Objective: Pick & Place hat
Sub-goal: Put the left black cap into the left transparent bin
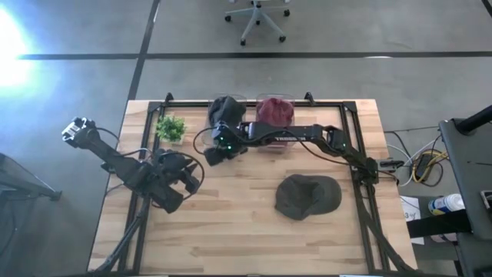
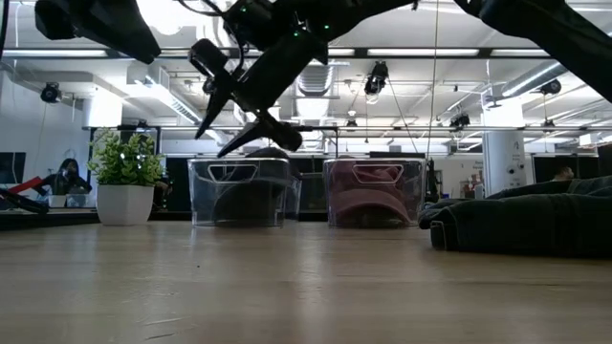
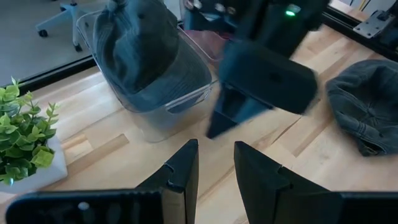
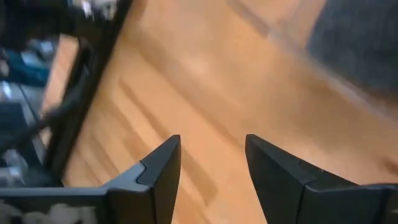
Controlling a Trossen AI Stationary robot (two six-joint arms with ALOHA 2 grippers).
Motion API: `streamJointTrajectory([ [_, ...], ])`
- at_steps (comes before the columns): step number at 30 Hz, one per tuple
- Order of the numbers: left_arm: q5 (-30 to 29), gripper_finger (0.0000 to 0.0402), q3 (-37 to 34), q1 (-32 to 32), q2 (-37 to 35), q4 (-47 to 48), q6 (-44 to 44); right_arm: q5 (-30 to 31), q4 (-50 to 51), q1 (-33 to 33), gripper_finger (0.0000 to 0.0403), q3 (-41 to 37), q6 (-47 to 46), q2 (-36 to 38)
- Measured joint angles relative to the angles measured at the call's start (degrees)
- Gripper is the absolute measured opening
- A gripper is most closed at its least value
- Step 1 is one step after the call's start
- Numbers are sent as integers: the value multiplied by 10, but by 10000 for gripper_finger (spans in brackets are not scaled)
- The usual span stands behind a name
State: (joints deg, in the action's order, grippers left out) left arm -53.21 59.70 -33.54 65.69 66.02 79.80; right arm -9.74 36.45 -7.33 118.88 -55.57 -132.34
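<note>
Hat [image 1: 307, 197], dark olive cap, lying loose and crumpled on the desk [image 1: 231, 231] toward the right side, well apart from both bins. Judged soft, light and floppy: cloth crown likely to collapse under a pinch, brim the stiffer part. Best hold probably a bunched fold of the crown or the brim edge, pressed down into the fabric so the fingers do not skate over it.

Desk of pale wood planks, dark frame around it. Two clear bins at the far edge: left bin [image 1: 224, 115] with a dark cap inside, right bin [image 1: 275, 115] with a maroon cap inside. Small potted plant [image 1: 171, 128] just left of the bins.

Right gripper [image 1: 215, 153] reaching across, hovering above the desk just in front of the left bin, jaws parted, nothing between them. Left gripper [image 3: 214, 168] waiting over the left part of the desk, jaws partly open, empty.
</note>
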Motion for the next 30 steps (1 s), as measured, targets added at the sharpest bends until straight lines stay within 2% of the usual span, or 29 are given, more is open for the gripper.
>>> streamJointTrajectory([
  [4,0,97,0,0,0,0,11,-29,53,1,176,0,60,11],
  [7,5,97,0,0,0,0,18,-17,80,0,176,-1,136,47],
  [13,9,97,-15,0,0,-16,54,114,151,-28,176,2,277,125],
  [17,11,97,-50,8,1,-57,86,147,209,-64,176,-1,359,120],
  [22,12,97,-95,24,2,-149,109,189,173,-97,176,-2,440,95],
  [26,18,97,-113,24,2,-215,101,204,139,-135,176,-1,461,89],
  [30,20,97,-114,23,2,-224,101,206,132,-159,176,-3,496,69],
])
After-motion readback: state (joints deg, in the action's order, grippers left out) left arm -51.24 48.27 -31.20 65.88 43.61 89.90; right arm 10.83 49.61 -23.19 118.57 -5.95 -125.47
